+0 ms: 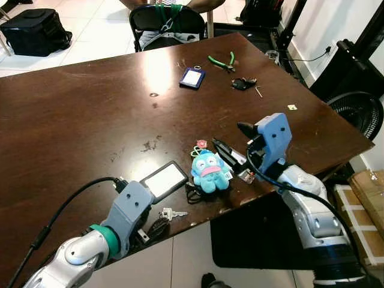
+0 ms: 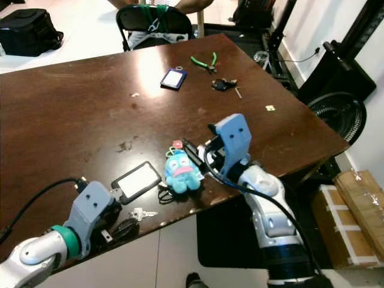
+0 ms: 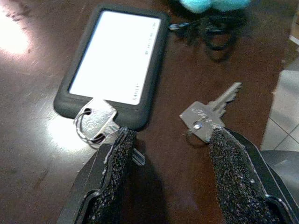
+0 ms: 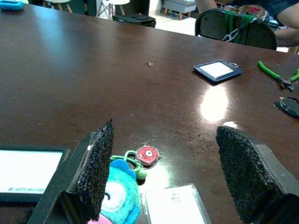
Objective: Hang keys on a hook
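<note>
Lying flat near the table's front edge, the loose key [image 3: 210, 112] sits just ahead of the left gripper [image 3: 170, 154], whose two black fingers are spread apart with nothing between them. The key's head almost touches one fingertip, and its blade points away from the gripper, toward the table edge. By the other fingertip lies a second key on a ring [image 3: 96, 120], lying against a grey card holder [image 1: 163, 179]. So the left arm is plainly the nearer one, and a grasp would likely need a small shift toward the loose key's head.

The right gripper [image 4: 163, 172] hovers over a blue plush toy [image 1: 209, 171] and a clear tag [image 4: 175, 204], fingers wide open and empty. A tangle of black cord [image 3: 212, 35] lies between toy and card holder. Farther back on the table [image 1: 78, 114] are a blue badge [image 1: 192, 77], green pliers [image 1: 223, 61] and a dark key bunch [image 1: 243, 83]. No hook can be made out.
</note>
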You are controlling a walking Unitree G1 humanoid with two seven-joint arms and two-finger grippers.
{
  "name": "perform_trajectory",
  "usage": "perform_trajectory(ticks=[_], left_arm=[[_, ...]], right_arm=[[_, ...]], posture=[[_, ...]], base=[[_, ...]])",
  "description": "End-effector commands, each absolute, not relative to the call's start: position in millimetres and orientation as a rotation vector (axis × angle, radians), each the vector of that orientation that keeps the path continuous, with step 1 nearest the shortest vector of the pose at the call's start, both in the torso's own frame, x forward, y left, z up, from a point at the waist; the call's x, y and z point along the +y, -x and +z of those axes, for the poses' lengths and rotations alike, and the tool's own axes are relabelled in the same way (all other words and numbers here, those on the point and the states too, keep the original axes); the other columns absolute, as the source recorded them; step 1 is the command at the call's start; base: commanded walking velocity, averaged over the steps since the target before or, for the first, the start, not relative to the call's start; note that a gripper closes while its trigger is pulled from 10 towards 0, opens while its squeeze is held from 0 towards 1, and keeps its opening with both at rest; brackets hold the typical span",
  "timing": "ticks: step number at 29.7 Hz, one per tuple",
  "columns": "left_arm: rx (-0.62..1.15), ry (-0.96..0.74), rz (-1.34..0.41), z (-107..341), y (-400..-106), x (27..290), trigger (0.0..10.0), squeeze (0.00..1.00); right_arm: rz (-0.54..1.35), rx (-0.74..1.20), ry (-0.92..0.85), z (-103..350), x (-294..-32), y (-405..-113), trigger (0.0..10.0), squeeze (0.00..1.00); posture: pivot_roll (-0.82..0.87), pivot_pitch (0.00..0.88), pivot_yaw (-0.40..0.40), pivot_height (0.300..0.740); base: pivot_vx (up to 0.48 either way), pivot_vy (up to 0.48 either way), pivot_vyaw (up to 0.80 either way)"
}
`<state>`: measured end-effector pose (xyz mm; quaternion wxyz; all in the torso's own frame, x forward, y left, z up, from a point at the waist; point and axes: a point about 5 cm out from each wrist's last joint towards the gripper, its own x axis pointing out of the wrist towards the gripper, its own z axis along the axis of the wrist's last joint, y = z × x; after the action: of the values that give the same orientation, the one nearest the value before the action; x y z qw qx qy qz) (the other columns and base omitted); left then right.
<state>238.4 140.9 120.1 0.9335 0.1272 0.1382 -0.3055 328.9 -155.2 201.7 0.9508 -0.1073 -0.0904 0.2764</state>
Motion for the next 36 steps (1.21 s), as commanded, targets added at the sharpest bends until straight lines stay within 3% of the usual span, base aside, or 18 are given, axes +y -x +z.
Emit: perform_trajectory(ticks=[1,11,12,14,15,17,19,36], left_arm=[[0.301,-0.233,-0.627,116.4,-239.0,142.3,6.2,0.00],[0.295,-0.215,-0.619,114.1,-255.9,139.8,5.1,0.00],[0.296,-0.213,-0.620,113.3,-256.9,139.4,4.2,0.00],[0.298,-0.211,-0.620,112.5,-257.5,139.4,4.2,0.00],[0.301,-0.211,-0.618,111.4,-258.0,139.8,3.4,0.00],[0.303,-0.210,-0.617,110.8,-258.3,140.0,3.4,0.00],[0.306,-0.209,-0.612,109.9,-258.9,140.9,0.2,0.00],[0.305,-0.211,-0.562,107.3,-267.4,148.5,0.0,0.00]], right_arm=[[0.554,-0.175,0.207,200.1,-159.1,-326.7,10.0,0.00],[0.536,-0.176,0.210,200.8,-162.7,-324.7,10.0,0.00],[0.533,-0.176,0.211,200.8,-163.7,-324.3,10.0,0.00],[0.531,-0.176,0.212,200.9,-164.3,-324.0,10.0,0.00],[0.529,-0.176,0.212,201.0,-164.8,-323.8,10.0,0.00],[0.528,-0.176,0.213,201.1,-165.0,-323.8,10.0,0.00],[0.525,-0.177,0.213,201.4,-165.6,-323.8,10.0,0.00],[0.525,-0.185,0.210,203.4,-164.4,-325.1,10.0,0.00]], posture=[[-0.13,0.102,0.072,0.740],[-0.15,0.102,0.085,0.740],[-0.15,0.103,0.087,0.740],[-0.15,0.104,0.088,0.740],[-0.15,0.104,0.089,0.740],[-0.15,0.104,0.089,0.740],[-0.15,0.104,0.089,0.740],[-0.16,0.094,0.089,0.740]], base=[[0.000,0.000,0.00],[0.000,0.000,0.00],[0.000,0.000,0.00],[0.000,0.000,0.00],[0.000,0.000,0.00],[0.000,0.000,0.00],[0.000,0.000,0.00],[0.000,0.000,0.00]])
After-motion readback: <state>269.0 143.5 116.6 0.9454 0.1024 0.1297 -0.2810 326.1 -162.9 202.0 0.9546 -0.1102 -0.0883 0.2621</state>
